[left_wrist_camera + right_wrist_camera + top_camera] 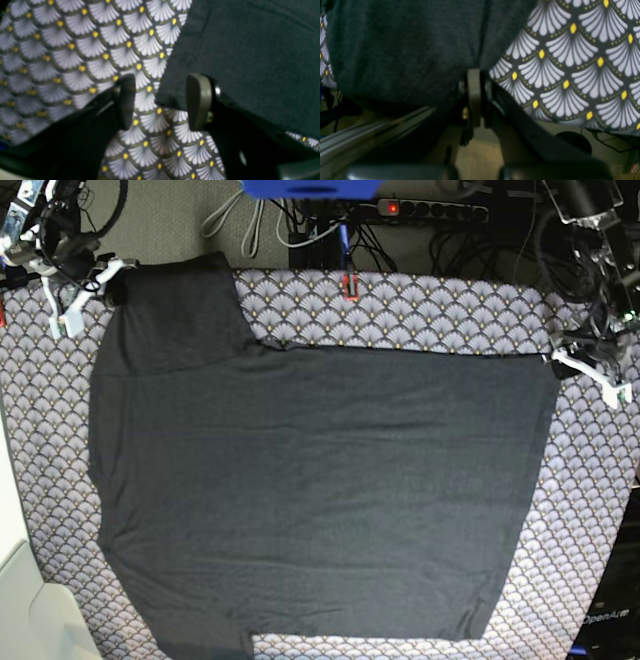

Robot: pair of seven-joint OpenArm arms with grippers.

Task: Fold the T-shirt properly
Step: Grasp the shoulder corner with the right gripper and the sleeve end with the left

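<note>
T-shirt (320, 490) lies flat on tablecloth (420, 310). Right gripper (476, 97) pinches a sleeve; left gripper (161, 102) gapes at a hem corner. Close left fully onto fabric, then lift both evenly.

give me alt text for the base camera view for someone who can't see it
A large dark charcoal-grey short-sleeved T-shirt lies spread nearly flat on a scallop-print tablecloth, one sleeve at the upper left. The right gripper is at that sleeve's corner and the left gripper at the shirt's upper right corner. Cables and a power strip sit beyond the table's far edge.
</note>
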